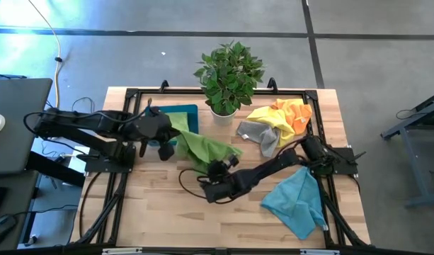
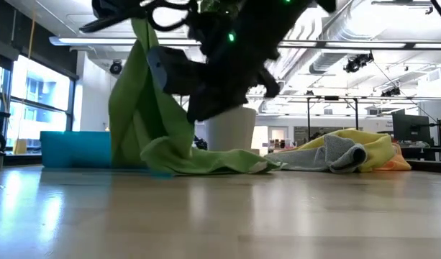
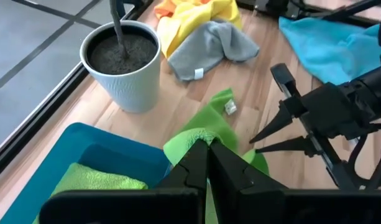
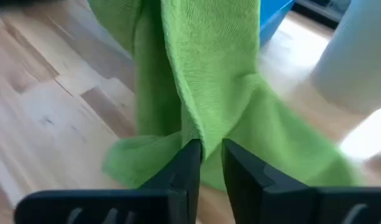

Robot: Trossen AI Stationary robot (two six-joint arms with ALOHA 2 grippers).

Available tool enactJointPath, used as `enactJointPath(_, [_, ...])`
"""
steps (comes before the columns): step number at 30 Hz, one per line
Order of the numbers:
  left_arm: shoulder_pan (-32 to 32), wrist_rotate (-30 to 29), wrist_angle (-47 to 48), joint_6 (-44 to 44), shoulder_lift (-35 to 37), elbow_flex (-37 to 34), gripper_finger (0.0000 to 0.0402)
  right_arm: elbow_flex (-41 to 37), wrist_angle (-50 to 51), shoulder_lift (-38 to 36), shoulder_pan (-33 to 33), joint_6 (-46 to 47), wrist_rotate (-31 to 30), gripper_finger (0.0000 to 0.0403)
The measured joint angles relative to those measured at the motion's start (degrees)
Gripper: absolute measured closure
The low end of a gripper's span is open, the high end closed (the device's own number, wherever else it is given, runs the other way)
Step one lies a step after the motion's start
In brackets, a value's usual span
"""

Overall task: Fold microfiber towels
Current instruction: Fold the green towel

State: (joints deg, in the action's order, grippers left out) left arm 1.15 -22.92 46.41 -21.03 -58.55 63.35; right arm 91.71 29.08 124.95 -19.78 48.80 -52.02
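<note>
A lime green towel [image 1: 202, 145] hangs from my left gripper [image 3: 209, 149], which is shut on it beside the blue tray [image 1: 181, 112]. The towel's lower part [image 2: 220, 162] lies spread on the table. My right gripper [image 4: 210, 155] reaches in from the table's right and stands at the hanging cloth [image 4: 202, 74], its fingers close together with nothing in the narrow gap. Another folded green towel [image 3: 97, 180] lies in the tray. Grey [image 1: 263, 134], yellow and orange [image 1: 284, 113] and teal [image 1: 298, 202] towels lie crumpled on the table's right half. My left gripper pinches the green towel's top bunch [image 3: 199, 134] between its two fingers, slanting down from the table's left. The cloth hangs slack below the fingers, its lower end on the table. My right gripper has nothing between its two fingers, just short of the draped part. It comes slanting down from the table's right near side.
A potted plant [image 1: 227, 74] in a white pot [image 3: 122, 62] stands at the table's far middle, close behind the green towel. The black frame rail [image 1: 132, 95] runs along the table's edges. Bare wood [image 1: 167, 212] shows at the near left.
</note>
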Motion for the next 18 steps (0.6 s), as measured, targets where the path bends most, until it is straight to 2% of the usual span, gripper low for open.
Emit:
enactJointPath(4, [0.00, 0.00, -0.18, 0.01, 1.99, 0.00, 0.0401, 6.11, 9.75, -0.02, 1.13, 2.09, 1.53, 0.0354])
enactJointPath(8, [0.00, 0.04, -0.26, -1.02, 3.67, 0.00, 0.0401, 9.53, 13.16, -0.02, 2.81, 5.64, 7.87, 0.0350])
enactJointPath(14, [0.00, 2.02, -0.23, -1.85, 5.07, 0.00, 0.0401, 12.24, 13.67, -0.02, 5.33, 5.06, 17.46, 0.0320])
enactJointPath(18, [0.00, 2.80, 0.07, -2.61, 5.12, -0.01, 0.0401, 14.32, 20.89, -0.58, 5.98, 3.58, 20.29, 0.0297])
